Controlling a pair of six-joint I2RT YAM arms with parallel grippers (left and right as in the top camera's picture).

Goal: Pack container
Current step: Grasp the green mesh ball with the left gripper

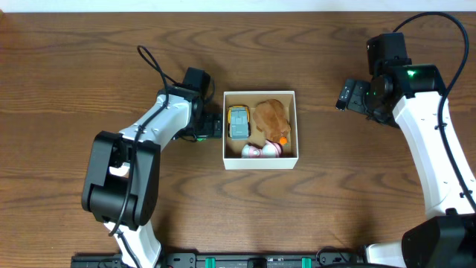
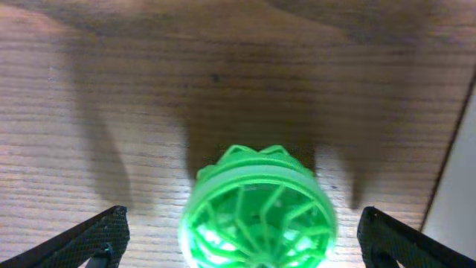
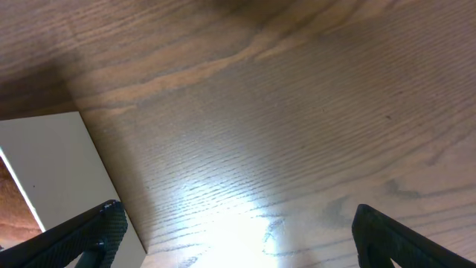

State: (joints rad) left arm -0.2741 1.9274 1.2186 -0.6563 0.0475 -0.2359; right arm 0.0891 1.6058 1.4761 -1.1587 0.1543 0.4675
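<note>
The container (image 1: 260,163) is a square white box with a tan inside, standing mid-table. It holds a yellow and grey-blue toy car (image 1: 238,122), a brown plush (image 1: 271,116) and small white-pink balls (image 1: 260,150). My left gripper (image 1: 207,128) is just outside the box's left wall. In the left wrist view its jaws (image 2: 242,223) are wide open around a green lattice ball (image 2: 256,212) that lies on the wood, and neither jaw touches it. The box wall shows at that view's right edge (image 2: 457,193). My right gripper (image 1: 343,95) is open and empty, right of the box (image 3: 52,156).
The brown wooden table (image 1: 111,59) stretches all round the box. The left arm's cable loops behind it at the back left (image 1: 152,63). The right arm's body stands at the far right (image 1: 431,149).
</note>
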